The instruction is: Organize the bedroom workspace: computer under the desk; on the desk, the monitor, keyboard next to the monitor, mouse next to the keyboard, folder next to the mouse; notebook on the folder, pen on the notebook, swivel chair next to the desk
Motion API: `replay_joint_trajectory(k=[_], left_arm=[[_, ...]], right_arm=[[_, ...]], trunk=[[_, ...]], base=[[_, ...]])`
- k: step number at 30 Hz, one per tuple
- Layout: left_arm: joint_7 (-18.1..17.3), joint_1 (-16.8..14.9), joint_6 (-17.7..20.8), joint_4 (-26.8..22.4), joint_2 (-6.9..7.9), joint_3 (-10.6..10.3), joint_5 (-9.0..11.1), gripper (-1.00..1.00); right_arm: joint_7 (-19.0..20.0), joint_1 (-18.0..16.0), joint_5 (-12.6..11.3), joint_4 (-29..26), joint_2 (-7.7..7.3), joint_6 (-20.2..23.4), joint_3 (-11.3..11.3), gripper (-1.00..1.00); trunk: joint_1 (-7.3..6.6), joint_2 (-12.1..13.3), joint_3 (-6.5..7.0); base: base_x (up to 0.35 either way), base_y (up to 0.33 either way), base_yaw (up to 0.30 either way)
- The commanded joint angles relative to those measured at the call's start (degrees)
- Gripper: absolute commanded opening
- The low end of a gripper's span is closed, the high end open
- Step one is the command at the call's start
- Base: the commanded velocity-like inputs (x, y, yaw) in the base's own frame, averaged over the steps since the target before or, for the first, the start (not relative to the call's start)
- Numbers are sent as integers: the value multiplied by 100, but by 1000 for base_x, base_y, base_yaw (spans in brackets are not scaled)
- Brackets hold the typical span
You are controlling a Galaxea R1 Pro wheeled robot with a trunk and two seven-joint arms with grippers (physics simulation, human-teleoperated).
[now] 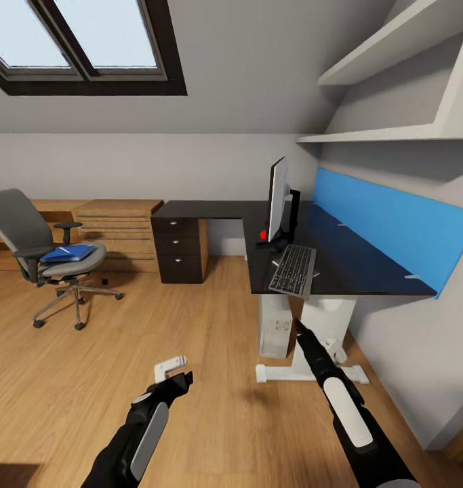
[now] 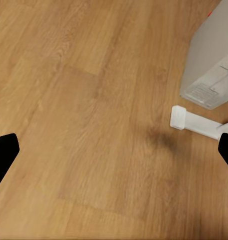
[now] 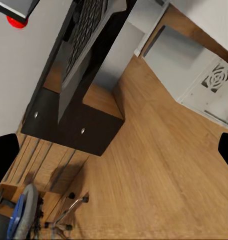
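- left claw (image 1: 180, 369) low over the wood floor (image 1: 123, 379), fingers spread wide in its wrist view, nothing between them.
- right claw (image 1: 300, 327) reaches toward the worktop (image 1: 353, 264) front edge; dark fingertips sit far apart in its wrist view, nothing held. From the head view alone I can't tell how open it is.
- computer (image 1: 277, 329) stands under the worktop beside the white desk leg (image 1: 306, 369), so that part looks done. Risk: right arm is near it, and a swing could knock the tower out of place.
- keyboard (image 1: 293, 269) lies on the worktop in front of the monitor (image 1: 278, 200), its near end looks to overhang the edge. Risk: a bump from below or a sloppy push tips it to the floor.
- red mouse (image 1: 264, 235) by the monitor base, near the worktop's edge; could roll off if nudged.
- swivel chair (image 1: 51, 254) well apart from the worktop, blue folder (image 1: 68, 253) on its seat. Risk: chair rolls or spins when the claw presses on the folder, and a thin flat folder is hard to pinch.
- notebook and pen: can't make them out.
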Motion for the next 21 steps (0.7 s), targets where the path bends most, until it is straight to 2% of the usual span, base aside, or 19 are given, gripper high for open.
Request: replay_joint_trajectory(k=[1, 4, 5, 6, 7, 9, 12, 15, 18, 21], left_arm=[[53, -3, 15, 29, 3, -17, 55, 100], [53, -3, 15, 59, 3, -20, 50, 100], [53, -3, 15, 64, 3, -20, 49, 100], [50, -3, 15, 67, 3, -21, 48, 100], [49, -3, 15, 69, 3, -21, 48, 100], [48, -3, 15, 71, 3, -21, 48, 100], [47, -3, 15, 72, 3, -21, 48, 100], [47, -3, 15, 73, 3, -21, 48, 100], [45, -3, 15, 73, 0, -21, 47, 100], [45, -3, 15, 73, -3, -21, 47, 100]], right_arm=[[4, -2, -36, -15, 6, 224, 0, 100], [177, -2, -92, -18, 7, 397, -16, 100], [260, -2, -232, -18, 5, 492, -20, 100], [320, -2, -463, -12, 0, 623, -25, 100], [343, -2, -594, -6, -1, 696, -26, 100], [401, -2, -1230, 4, -17, 1002, -36, 100], [441, -2, -1662, 6, -60, 1155, -59, 100], [453, -2, -1860, 9, -147, 1207, -114, 100], [443, -2, -1919, -20, -192, 1157, -141, 100], [438, -2, -1940, -67, -210, 924, -141, 100]], trunk=[[-1, -3, -6], [-1, -3, -6], [-1, -3, -6], [-1, -3, -6], [-1, -3, -6], [-1, -3, -6], [-1, -3, -6], [-1, -3, -6], [-1, -3, -6], [-1, -3, -6]], base=[[0, 0, 0], [0, 0, 0], [0, 0, 0], [0, 0, 0], [0, 0, 0], [0, 0, 0], [0, 0, 0], [0, 0, 0], [0, 0, 0], [0, 0, 0]])
